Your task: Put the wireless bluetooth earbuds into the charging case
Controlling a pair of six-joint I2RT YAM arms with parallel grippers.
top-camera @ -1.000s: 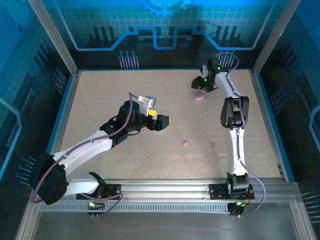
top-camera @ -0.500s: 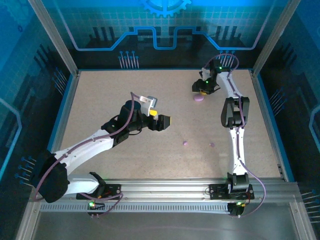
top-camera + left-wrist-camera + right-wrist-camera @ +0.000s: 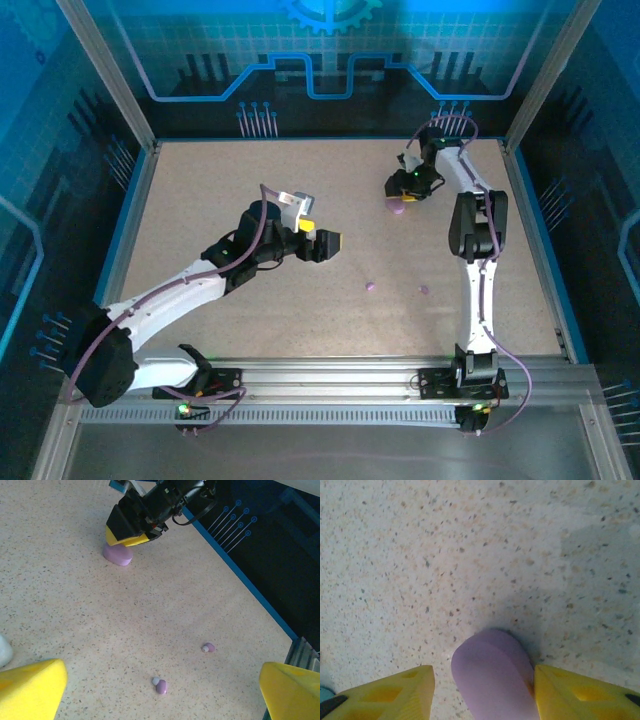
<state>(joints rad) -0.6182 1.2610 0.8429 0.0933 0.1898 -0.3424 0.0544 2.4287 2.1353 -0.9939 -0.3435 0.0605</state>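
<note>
— Shifting since a second ago, the right gripper (image 3: 403, 190) is now straddling the purple case (image 3: 492, 680), its jaws standing half open and not clamping it

— And the earbuds?

— Two purple earbuds (image 3: 161, 685) are lying apart on the table (image 3: 200, 200), nearer the arms. The left gripper (image 3: 330, 243) is hovering wide open, holding nothing

The table (image 3: 220, 200) has a matt, speckled top, finely grained like a stone composite. The purple case (image 3: 492, 680) is smooth plastic with a soft satin sheen. The right gripper's (image 3: 482, 670) yellow fingers (image 3: 395, 692) look like matt moulded plastic. The earbuds (image 3: 161, 686) seem glossy, though they are too small to be sure. The rail (image 3: 330, 375) at the near edge is brushed metal.
</note>
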